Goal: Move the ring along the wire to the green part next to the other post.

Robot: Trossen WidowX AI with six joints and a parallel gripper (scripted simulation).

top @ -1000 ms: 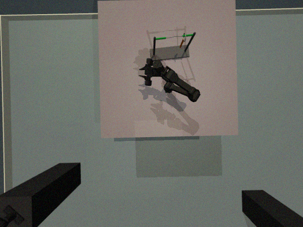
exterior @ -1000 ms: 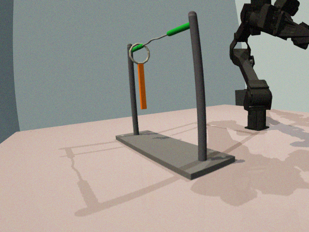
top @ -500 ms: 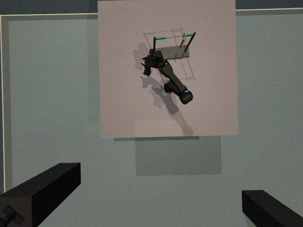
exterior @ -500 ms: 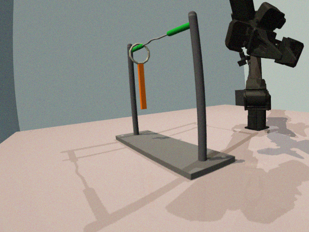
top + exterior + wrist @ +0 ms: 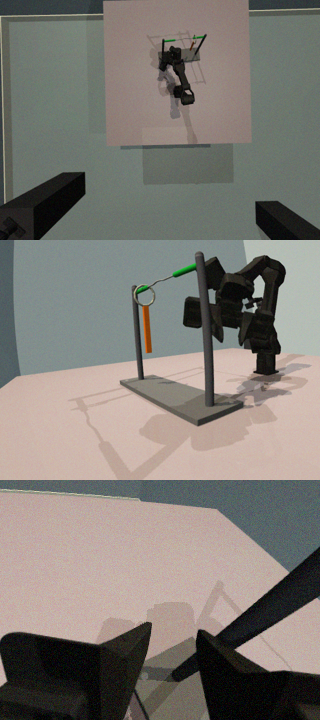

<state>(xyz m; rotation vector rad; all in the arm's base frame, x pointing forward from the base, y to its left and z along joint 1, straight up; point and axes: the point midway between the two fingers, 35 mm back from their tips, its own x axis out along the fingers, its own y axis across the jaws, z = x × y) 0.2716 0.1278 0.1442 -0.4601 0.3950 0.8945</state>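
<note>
The ring (image 5: 196,39) (image 5: 154,295) hangs around the green part (image 5: 200,37) (image 5: 142,289) at the right post of the top view. Its orange handle (image 5: 191,46) (image 5: 147,329) hangs down, free of the gripper. The thin grey wire (image 5: 184,39) (image 5: 161,280) leads to the other green part (image 5: 169,40) (image 5: 184,270). My gripper (image 5: 231,343) (image 5: 174,631) is partly open and empty, pointing down near the other post (image 5: 163,46) (image 5: 206,343) (image 5: 270,607), well away from the handle. Whether the gripper's body touches that post cannot be told.
The posts stand on a grey base (image 5: 189,54) (image 5: 165,392) (image 5: 175,695) on the pink table (image 5: 129,90) (image 5: 51,395) (image 5: 75,570). In the exterior view the post beside the ring (image 5: 200,45) (image 5: 137,343) stands farther back. The other post partly hides my arm there.
</note>
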